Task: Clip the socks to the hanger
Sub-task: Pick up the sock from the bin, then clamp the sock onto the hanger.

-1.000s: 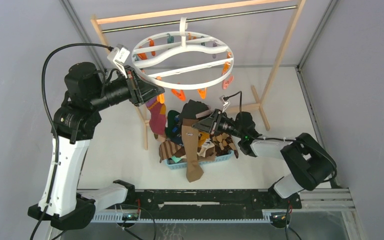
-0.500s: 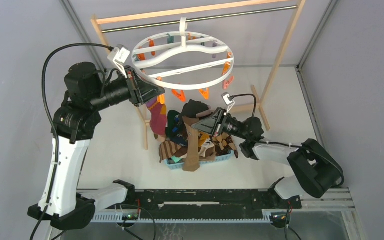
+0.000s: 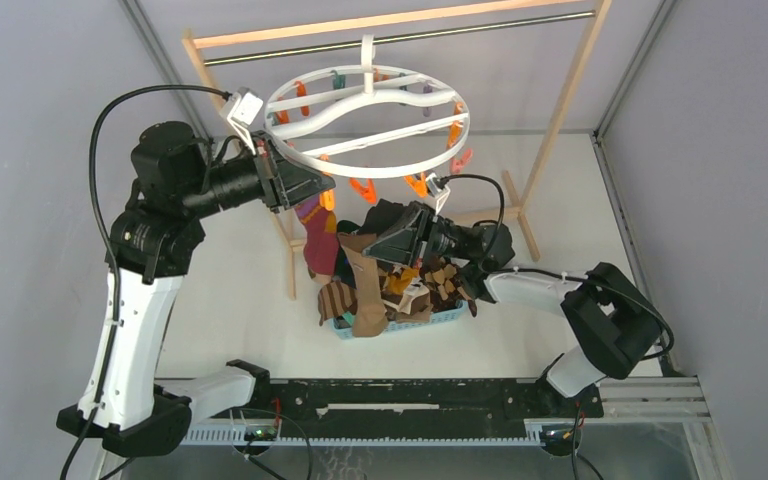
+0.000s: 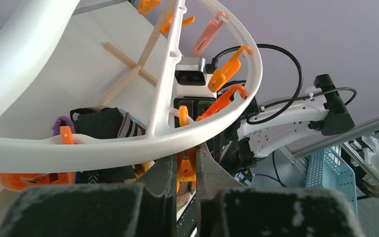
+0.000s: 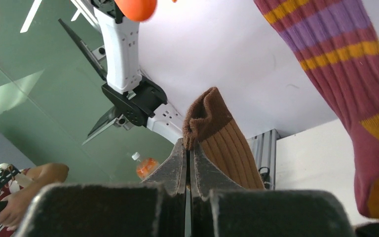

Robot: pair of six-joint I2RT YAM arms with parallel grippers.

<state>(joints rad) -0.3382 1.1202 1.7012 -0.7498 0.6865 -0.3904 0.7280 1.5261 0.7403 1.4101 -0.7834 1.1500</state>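
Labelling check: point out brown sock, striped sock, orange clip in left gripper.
brown sock (image 5: 229,153), right wrist view, ribbed leg.
striped sock (image 5: 345,64), right wrist view, striped part.
orange clip (image 4: 185,168), left wrist view, lower body.

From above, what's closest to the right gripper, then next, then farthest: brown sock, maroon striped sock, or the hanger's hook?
1. brown sock: pinched in the right gripper itself.
2. maroon striped sock: hanging just left of it.
3. hanger's hook: far back, on the metal rod.
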